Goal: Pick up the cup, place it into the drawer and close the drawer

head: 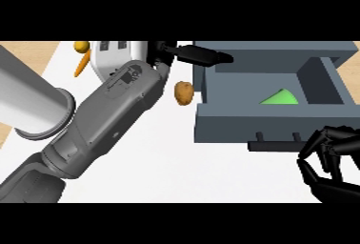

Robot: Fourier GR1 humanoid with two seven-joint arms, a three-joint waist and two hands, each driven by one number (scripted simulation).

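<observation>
1. Counter (pixel 175 162): a white top fills most of the head view, with a strip of pale wood showing at the far left edge.
2. Drawer (pixel 271 126): a grey-blue box, pulled open, lying at the upper right. Its front wall faces the lower edge of the view, and a dark handle (pixel 277 143) sits just below that wall.
3. Cup (pixel 281 98): a bright green shape lies on the floor of the open drawer, near the front wall and toward the right side. Only a wedge of it shows above the wall, so whether it stands upright or lies tilted cannot be told.
4. Left hand (pixel 200 55): the grey left forearm runs diagonally from the lower left up to the drawer's back left corner. The black fingers are stretched out straight over that corner and grasp nothing.
5. Right hand (pixel 330 157): it shows at the lower right, just beside the drawer's front right corner and close to the handle. Its fingers are curled inward, and nothing is seen within them; whether a fingertip touches the handle cannot be told.
6. Potato (pixel 184 92): a brown oval lies on the counter between the left forearm and the drawer's left wall, apart from both.
7. Carrot (pixel 82 63): an orange piece lies at the upper left, beside a white and grey block (pixel 116 55) that is partly hidden behind the left arm.
8. Cylinder (pixel 32 102): a large grey cylinder crosses the left edge of the view.
</observation>
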